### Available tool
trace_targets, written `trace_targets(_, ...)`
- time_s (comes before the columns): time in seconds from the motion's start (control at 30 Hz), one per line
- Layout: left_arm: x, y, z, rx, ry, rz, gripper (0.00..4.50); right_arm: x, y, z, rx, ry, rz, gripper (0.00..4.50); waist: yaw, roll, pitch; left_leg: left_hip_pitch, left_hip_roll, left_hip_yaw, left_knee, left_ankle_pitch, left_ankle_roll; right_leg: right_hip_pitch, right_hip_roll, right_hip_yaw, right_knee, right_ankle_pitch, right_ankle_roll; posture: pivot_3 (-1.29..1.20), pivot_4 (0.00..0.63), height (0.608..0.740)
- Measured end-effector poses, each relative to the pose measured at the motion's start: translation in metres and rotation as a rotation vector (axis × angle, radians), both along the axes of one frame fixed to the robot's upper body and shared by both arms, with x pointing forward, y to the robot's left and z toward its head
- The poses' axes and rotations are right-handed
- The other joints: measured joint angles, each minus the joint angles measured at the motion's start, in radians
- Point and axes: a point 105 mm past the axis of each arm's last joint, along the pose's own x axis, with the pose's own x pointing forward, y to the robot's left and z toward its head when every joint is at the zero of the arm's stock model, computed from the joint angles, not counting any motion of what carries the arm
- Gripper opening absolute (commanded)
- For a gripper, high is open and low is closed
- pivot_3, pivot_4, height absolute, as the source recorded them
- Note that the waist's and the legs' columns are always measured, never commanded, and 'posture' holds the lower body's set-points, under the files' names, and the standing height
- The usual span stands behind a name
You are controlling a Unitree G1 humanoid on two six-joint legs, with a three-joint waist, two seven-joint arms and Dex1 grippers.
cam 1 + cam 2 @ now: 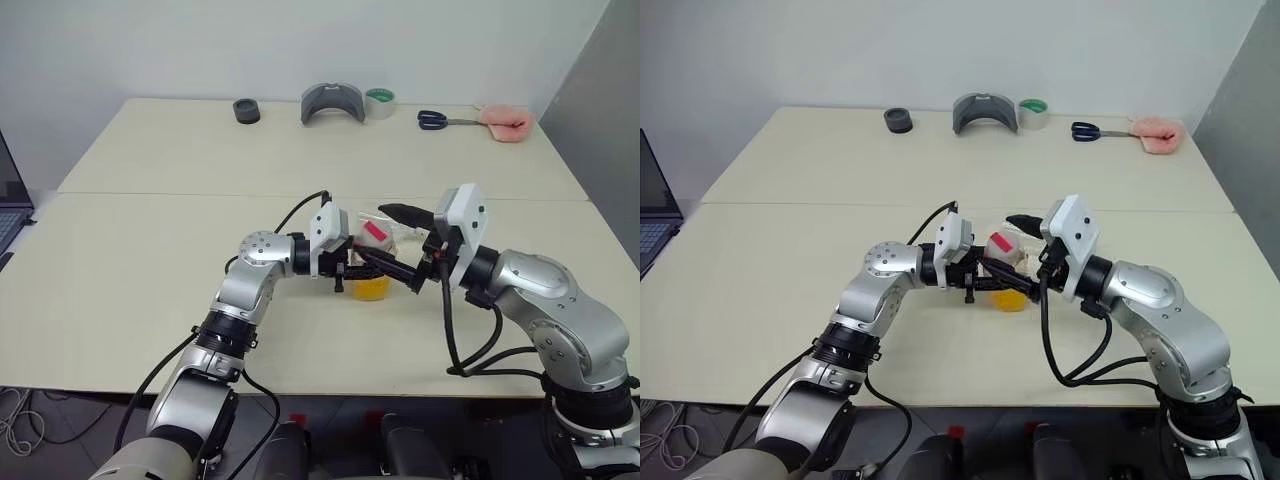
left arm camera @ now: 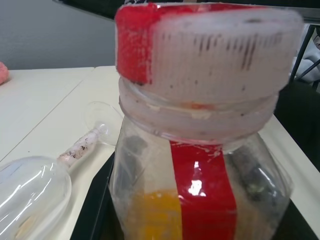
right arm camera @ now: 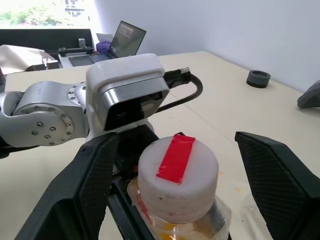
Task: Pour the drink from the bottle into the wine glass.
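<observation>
Where two pale tabletops point(image 1: 150, 300) meet under a plain white wall, the left gripper point(image 1: 352, 266) is clamped on the bottle point(image 1: 374, 262) near the front edge — cap on, orange drink point(image 2: 152, 212) low inside. The right gripper point(image 3: 175, 175) stands wide apart around the cap point(image 3: 177, 177), touching nothing. The wine glass point(image 2: 35, 190) lies on its side just beside the bottle. Along the far edge — scissors point(image 1: 440, 120), a tape roll point(image 1: 380, 102), a black ring point(image 1: 246, 111), a grey curved piece point(image 1: 332, 102). A laptop point(image 1: 10, 200) sits at left.

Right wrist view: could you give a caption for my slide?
Open right gripper straddles the capped bottle held by the left gripper.
</observation>
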Motion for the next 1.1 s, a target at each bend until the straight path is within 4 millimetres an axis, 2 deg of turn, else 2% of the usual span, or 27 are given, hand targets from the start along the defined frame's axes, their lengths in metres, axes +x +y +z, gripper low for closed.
trace_targets(0.23, 0.000, 0.000, -0.001, 0.004, 0.008, -0.004, 1.69, 0.005, -0.005, -0.002, -0.034, -0.019, -0.047, 3.96, 0.000, 0.000, 0.000, 0.000, 0.000, 0.000, 0.000, 0.000, 0.000, 0.000, 0.000, 0.000, 0.000, 0.000, 0.000, 0.00, 0.150, 0.740)
trace_targets(1.1, 0.001, 0.000, 0.001, 0.006, 0.007, -0.003, 1.69, 0.002, -0.013, -0.002, -0.068, -0.025, -0.057, 3.96, 0.000, 0.000, 0.000, 0.000, 0.000, 0.000, 0.000, 0.000, 0.000, 0.000, 0.000, 0.000, 0.000, 0.000, 0.000, 0.00, 0.150, 0.740)
